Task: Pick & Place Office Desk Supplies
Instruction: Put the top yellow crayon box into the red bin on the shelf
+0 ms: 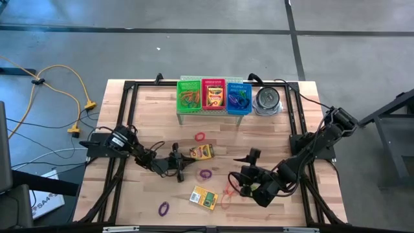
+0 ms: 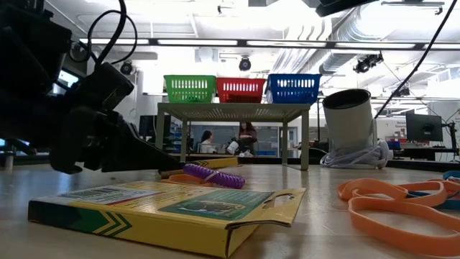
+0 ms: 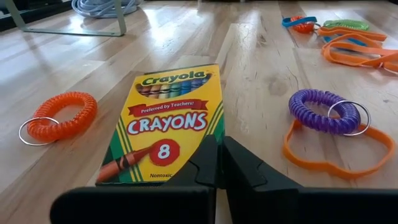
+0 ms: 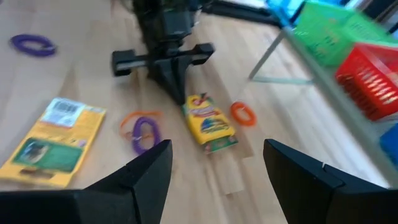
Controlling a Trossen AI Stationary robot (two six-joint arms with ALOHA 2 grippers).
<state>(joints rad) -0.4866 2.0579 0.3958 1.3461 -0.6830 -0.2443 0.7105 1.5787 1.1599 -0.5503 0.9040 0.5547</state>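
HIDDEN: near end of crayon box [image 3: 166, 124] cut off behind left gripper [image 3: 219, 163] | TEXT: "Crayola", "CRAYONS", "8" read | FINGERS: left closed, empty, just short of box; right gripper [image 4: 217, 163] spread, empty | LOCATION: box flat on bench [image 1: 272, 139], mid-centre

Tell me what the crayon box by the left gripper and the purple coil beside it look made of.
Crayon box: seemingly thin printed cardboard with a slight sheen; flat panels and folded edges show. Purple coil: probably glossy springy plastic wound in a spiral, carrying a shiny metal ring. The left gripper is shut at the box's end.
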